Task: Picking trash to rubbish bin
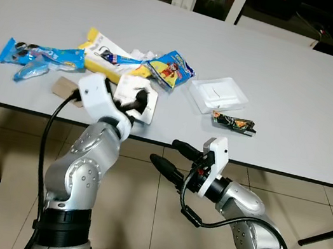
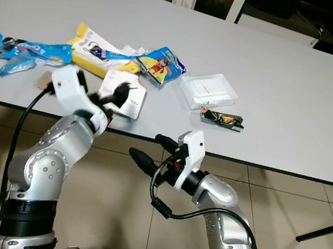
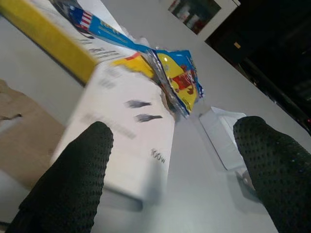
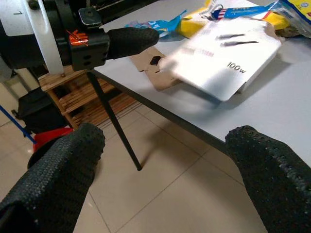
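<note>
1. Trash all sits on the desk [image 1: 301, 90]; nothing looks binned yet.
2. Left gripper [image 1: 133, 100] over the white box [image 1: 148, 99], fingers spread, grasping nothing.
3. Right gripper [image 1: 171, 154] just off the desk edge, released too.

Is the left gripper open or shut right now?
Open. The left gripper has its fingers spread wide, with the white box lying flat beyond them.

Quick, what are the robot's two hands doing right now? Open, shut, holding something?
Left gripper: open, fingers either side of the white box at the table edge, not gripping it.
Right gripper: open, holding nothing, just off the table edge.
</note>
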`<state>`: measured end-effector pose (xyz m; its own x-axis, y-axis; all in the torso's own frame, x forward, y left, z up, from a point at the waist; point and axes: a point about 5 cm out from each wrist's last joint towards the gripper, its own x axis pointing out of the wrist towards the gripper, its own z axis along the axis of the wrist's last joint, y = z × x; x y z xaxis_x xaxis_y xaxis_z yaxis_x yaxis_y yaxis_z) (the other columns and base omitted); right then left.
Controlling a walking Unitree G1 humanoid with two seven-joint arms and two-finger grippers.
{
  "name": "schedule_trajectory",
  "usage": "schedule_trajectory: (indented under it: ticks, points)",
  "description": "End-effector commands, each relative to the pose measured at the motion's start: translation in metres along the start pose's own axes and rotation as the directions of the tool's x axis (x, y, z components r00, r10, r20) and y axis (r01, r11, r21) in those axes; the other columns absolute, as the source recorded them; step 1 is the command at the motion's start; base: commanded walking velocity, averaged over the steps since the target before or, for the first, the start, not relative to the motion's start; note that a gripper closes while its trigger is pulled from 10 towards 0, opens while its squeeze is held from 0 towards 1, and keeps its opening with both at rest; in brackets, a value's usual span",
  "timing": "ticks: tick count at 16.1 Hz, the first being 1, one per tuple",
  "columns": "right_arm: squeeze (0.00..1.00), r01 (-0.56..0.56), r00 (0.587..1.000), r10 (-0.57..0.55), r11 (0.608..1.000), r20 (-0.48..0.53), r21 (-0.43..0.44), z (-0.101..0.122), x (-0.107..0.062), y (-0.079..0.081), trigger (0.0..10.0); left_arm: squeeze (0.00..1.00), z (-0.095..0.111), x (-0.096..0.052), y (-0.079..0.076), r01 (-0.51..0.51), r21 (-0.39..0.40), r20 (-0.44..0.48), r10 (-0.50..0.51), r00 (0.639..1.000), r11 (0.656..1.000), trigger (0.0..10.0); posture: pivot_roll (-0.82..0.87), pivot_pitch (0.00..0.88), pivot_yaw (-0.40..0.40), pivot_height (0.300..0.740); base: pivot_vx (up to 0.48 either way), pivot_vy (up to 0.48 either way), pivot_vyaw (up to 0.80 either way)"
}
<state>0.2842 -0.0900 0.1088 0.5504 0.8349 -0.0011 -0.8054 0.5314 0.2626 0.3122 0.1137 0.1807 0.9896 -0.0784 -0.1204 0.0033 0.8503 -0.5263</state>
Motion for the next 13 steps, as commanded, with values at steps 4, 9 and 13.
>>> schedule_trajectory:
  ticks: [4,9,13]
  points:
    - [0.0,0.002,1.0,-0.002,1.0,0.004,-0.006,0.002,-0.003,-0.001,10.0,0.0,-0.013,0.003,-0.003,0.005,0.001,-0.04,-0.005,0.999,1.0,10.0,-0.04,0.089,-0.112,0.74,0.0,0.0,0.0]
    - [0.0,0.006,1.0,-0.006,1.0,-0.001,-0.008,0.002,-0.004,-0.001,10.0,0.0,-0.014,0.0,-0.002,0.004,-0.001,-0.038,-0.004,0.999,1.0,10.0,-0.04,0.09,-0.115,0.74,0.0,0.0,0.0]
    - [0.0,0.006,1.0,-0.006,1.0,-0.003,-0.001,0.0,-0.002,-0.001,10.0,0.0,0.002,0.007,0.01,-0.055,0.232,0.013,0.053,0.998,0.971,10.0,-0.03,0.089,-0.115,0.74,0.0,0.0,0.0]
